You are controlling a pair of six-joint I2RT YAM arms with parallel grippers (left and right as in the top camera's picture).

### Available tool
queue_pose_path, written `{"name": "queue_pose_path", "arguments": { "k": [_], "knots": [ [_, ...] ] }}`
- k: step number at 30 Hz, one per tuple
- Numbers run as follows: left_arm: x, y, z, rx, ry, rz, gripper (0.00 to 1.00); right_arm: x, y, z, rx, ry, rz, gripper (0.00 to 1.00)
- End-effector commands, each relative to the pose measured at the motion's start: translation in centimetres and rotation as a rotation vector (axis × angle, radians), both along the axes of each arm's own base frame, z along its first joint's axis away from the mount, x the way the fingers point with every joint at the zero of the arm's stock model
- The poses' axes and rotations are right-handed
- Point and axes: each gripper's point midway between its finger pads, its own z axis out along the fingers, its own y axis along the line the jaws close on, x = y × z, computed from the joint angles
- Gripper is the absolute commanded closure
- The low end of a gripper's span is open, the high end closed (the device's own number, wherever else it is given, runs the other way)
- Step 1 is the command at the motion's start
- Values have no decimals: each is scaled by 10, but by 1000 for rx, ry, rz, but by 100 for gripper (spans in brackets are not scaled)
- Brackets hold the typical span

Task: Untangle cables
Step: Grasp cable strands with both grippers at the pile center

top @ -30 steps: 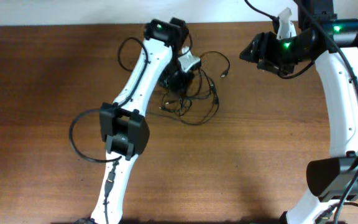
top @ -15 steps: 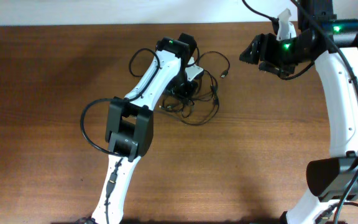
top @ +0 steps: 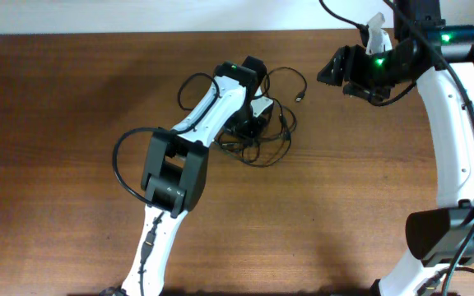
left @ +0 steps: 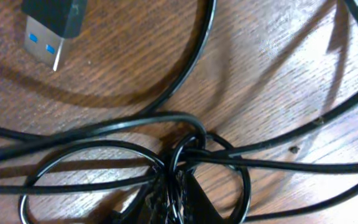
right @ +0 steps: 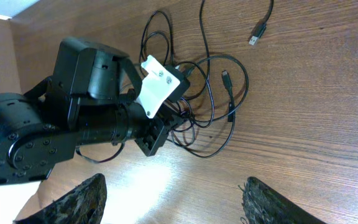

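Note:
The cables [top: 271,130] lie as a knotted clump of thin black wires on the brown table [top: 72,123], at the upper middle. My left gripper [top: 249,125] is down in the clump. In the left wrist view its dark fingers [left: 169,208] are shut on the knot [left: 180,155], where several strands cross. A USB plug with a blue insert [left: 47,26] lies at the top left. My right gripper [top: 331,72] hovers to the clump's upper right, open and empty. Its view shows its fingers [right: 176,202] spread wide above the cables [right: 211,106].
A loose plug end [top: 300,99] trails right of the clump and also shows in the right wrist view [right: 258,32]. The left arm's own thicker cable [top: 120,177] loops out to the left. The table's back edge meets a white wall [top: 138,15].
My left arm has come down onto the clump, and the cables have shifted slightly right. The right arm has hardly moved.

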Motion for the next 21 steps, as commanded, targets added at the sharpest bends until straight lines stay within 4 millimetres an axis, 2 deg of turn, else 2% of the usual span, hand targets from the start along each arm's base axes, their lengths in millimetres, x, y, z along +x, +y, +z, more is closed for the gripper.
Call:
{"name": "queue_pose_path", "arguments": {
  "k": [1, 2, 3, 4, 6, 8, 11, 14, 17, 19, 21],
  "knots": [
    [-24, -5, -30, 35, 62, -22, 100, -2, -2, 6, -12, -24, 7, 29],
    [-20, -8, -27, 27, 49, -9, 100, -2, -2, 6, -12, -24, 7, 29],
    [-12, -10, -17, 15, 26, 12, 100, -2, -2, 6, -12, -24, 7, 29],
    [2, -14, 7, -22, -18, 23, 100, -2, -2, 6, -12, -24, 7, 29],
    [30, -25, 83, -165, -141, 46, 100, -2, -1, 6, -7, -24, 10, 29],
    [45, -34, 176, -369, -233, 113, 100, -4, 10, 12, 56, -26, 40, 29],
    [48, -39, 232, -550, -242, 190, 100, -2, 34, 17, 74, -57, 77, 33],
    [57, -49, 253, -636, -290, 180, 100, 9, 51, 8, 72, -24, 9, 40],
    [72, -55, 264, -677, -362, 178, 100, 21, 69, 9, 100, -50, 1, 41],
    [74, -55, 266, -682, -371, 175, 100, 25, 62, 3, 70, -31, -59, 41],
    [74, -57, 267, -687, -377, 171, 100, 38, 61, -6, 69, -25, -108, 41]
  ]
}}
